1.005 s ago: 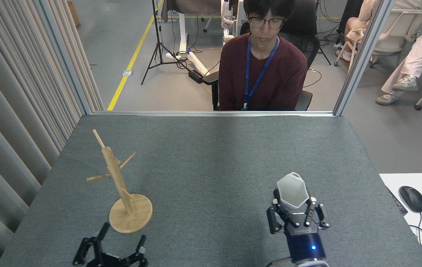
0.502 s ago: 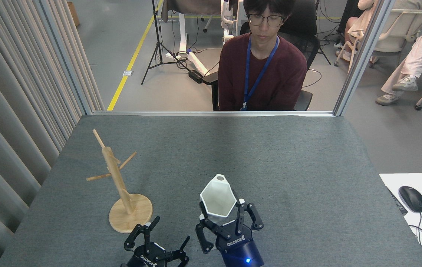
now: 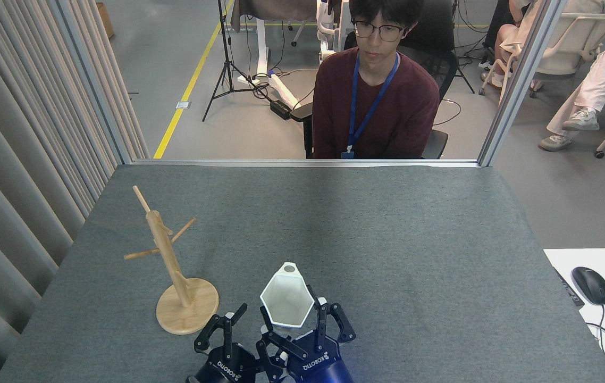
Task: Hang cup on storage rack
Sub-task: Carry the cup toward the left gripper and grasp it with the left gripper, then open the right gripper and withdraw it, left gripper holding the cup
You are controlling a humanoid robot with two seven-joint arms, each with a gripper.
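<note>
R end effector [image 3: 292,324] clamped on cup [image 3: 286,300], L end effector [image 3: 233,324] seemingly apart, beside storage rack [image 3: 175,268].

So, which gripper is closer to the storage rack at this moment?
The left gripper. It is open, just right of the storage rack base and slightly nearer the robot. The right gripper is farther right, beyond the left one, shut on the cup.

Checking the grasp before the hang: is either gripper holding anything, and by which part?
The right gripper holds the cup by its lower body, rim facing the camera, handle up. The left gripper is open and empty.
</note>
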